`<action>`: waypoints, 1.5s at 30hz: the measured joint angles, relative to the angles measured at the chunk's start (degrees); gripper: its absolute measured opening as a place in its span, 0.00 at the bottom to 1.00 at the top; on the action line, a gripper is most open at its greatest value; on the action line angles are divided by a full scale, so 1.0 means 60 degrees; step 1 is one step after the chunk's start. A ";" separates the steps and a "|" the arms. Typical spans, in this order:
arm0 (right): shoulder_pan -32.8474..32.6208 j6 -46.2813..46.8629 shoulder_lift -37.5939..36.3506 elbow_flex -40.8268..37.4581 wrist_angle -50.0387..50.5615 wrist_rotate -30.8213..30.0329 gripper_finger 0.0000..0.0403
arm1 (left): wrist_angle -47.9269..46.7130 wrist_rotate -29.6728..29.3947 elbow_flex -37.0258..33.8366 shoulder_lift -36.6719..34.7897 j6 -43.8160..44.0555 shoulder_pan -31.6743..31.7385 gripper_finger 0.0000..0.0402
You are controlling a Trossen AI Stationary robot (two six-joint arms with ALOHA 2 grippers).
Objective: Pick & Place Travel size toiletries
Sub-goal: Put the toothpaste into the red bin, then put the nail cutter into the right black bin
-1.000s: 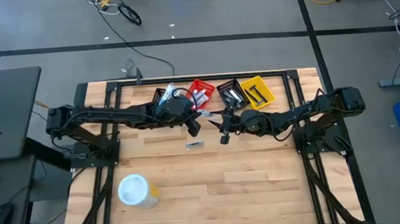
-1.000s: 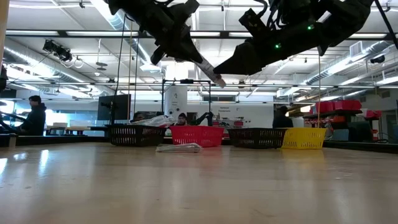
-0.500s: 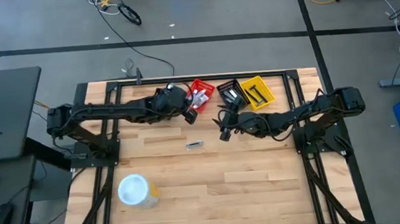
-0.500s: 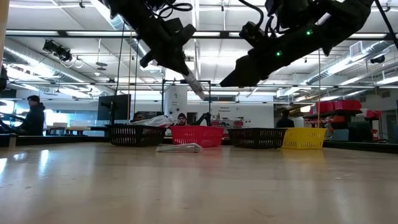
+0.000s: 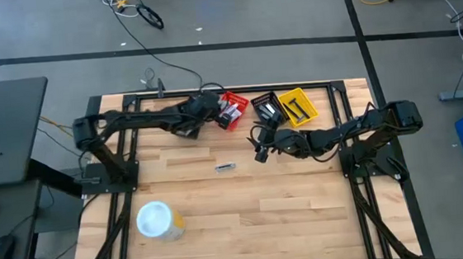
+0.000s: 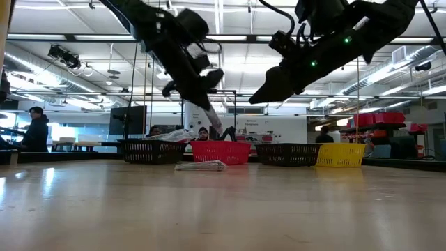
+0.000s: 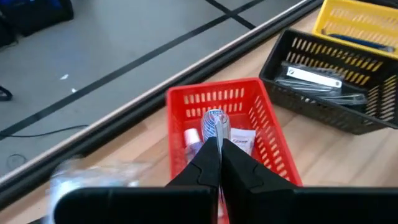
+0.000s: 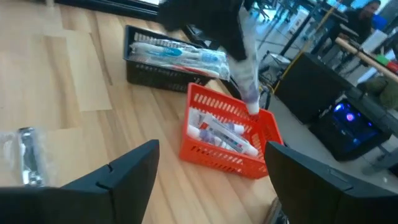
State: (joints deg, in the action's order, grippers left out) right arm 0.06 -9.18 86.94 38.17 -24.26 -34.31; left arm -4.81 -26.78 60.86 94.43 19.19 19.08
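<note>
My left gripper [image 5: 217, 116] is shut on a small white and blue tube [image 7: 214, 122] just above the red basket [image 5: 232, 110], which holds more tubes. It also shows in the low view [image 6: 201, 97] and in the right wrist view, where the tube [image 8: 247, 79] points down at the basket [image 8: 227, 137]. My right gripper [image 5: 260, 153] is open and empty above the table, to the right of a silvery sachet [image 5: 225, 167] that lies flat on the wood. My left gripper pinches the tube between its two fingers [image 7: 208, 158]. The tube's free end [image 7: 215, 117] sticks out past the fingertips. The fingers slant down toward the table's far right. The tube hangs in line with them, clear of the red basket's rim.
A black basket of toothbrushes [image 8: 171, 59] stands left of the red one. A second black basket [image 5: 266, 110] and a yellow basket [image 5: 298, 106] stand to its right. A large white-lidded tub [image 5: 157, 220] stands at the near left.
My left gripper has carried the tube toward the table's far edge and down, from above the mid-table to just over the red basket. The tube stays pinched and slanted.
</note>
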 joint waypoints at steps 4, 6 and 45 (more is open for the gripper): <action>0.0180 0.0296 0.0000 0.0000 0.0212 0.0010 0.73 | 0.1196 0.0216 0.0000 0.0762 0.0063 0.0111 0.01; 0.0270 0.0536 0.0000 0.0000 0.0396 0.0147 0.72 | 0.1677 0.0255 0.0018 0.1037 0.0217 0.0164 0.02; 0.0206 0.2426 0.0298 -0.0004 0.0336 0.5810 0.60 | -0.2131 0.0458 -0.0406 -0.2225 -0.1038 -0.1110 0.41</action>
State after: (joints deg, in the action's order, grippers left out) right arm 1.30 5.38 88.72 38.15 -22.24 0.55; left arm -17.60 -24.03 58.43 81.08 12.96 12.42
